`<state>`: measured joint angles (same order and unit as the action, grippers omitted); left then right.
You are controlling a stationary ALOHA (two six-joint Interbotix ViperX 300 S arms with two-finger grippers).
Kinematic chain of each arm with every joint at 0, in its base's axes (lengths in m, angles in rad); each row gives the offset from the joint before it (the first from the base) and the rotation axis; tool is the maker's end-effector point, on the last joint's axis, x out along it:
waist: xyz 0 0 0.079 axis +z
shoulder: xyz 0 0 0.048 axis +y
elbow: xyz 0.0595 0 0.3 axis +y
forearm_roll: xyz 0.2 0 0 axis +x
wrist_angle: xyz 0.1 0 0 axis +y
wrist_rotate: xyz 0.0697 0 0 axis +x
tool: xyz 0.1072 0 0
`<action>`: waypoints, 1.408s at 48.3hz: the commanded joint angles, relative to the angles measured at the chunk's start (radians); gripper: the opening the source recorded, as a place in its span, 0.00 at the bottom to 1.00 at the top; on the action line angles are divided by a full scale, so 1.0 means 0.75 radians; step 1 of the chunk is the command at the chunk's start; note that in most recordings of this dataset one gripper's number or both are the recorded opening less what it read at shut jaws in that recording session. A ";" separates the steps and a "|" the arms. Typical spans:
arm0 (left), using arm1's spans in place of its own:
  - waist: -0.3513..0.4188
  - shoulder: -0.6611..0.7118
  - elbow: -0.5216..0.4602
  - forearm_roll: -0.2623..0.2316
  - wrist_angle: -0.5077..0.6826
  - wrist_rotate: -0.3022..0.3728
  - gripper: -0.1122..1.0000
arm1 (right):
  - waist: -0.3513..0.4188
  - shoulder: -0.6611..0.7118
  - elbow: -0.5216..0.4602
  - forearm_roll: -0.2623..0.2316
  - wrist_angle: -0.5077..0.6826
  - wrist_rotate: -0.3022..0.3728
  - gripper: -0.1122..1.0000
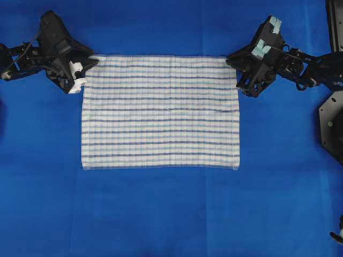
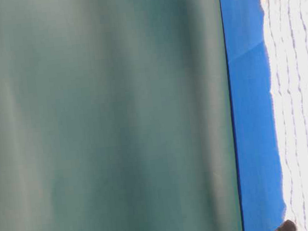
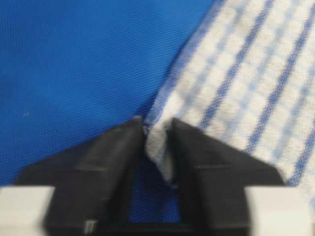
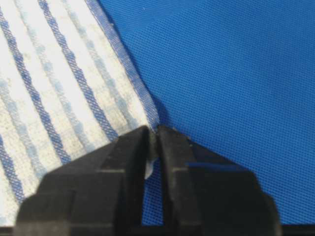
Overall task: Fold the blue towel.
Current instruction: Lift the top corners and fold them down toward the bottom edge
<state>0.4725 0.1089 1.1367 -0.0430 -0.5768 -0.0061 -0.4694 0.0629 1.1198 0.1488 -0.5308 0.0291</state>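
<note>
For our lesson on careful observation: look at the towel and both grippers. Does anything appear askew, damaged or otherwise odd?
Nothing stands out. The blue-striped white towel lies flat and square on the blue table covering, without wrinkles or tears. The left gripper and right gripper each pinch one far corner, evenly placed.

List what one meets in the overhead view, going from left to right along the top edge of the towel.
left gripper, shut on the towel's top-left corner → blue-striped white towel, lying flat on the blue table covering → right gripper, shut on the top-right corner.
</note>
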 commanded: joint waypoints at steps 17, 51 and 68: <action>-0.031 -0.061 -0.004 0.000 0.045 0.018 0.14 | 0.014 -0.049 -0.014 0.004 -0.008 -0.002 0.17; -0.168 -0.321 0.012 -0.002 0.213 -0.008 0.14 | 0.112 -0.276 0.029 0.018 0.141 0.008 0.17; -0.503 -0.517 0.074 -0.002 0.268 -0.145 0.14 | 0.432 -0.536 0.131 0.174 0.266 0.110 0.17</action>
<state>0.1457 -0.2424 1.1904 -0.0430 -0.3728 -0.0936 -0.1994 -0.2930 1.2164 0.2531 -0.3344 0.1043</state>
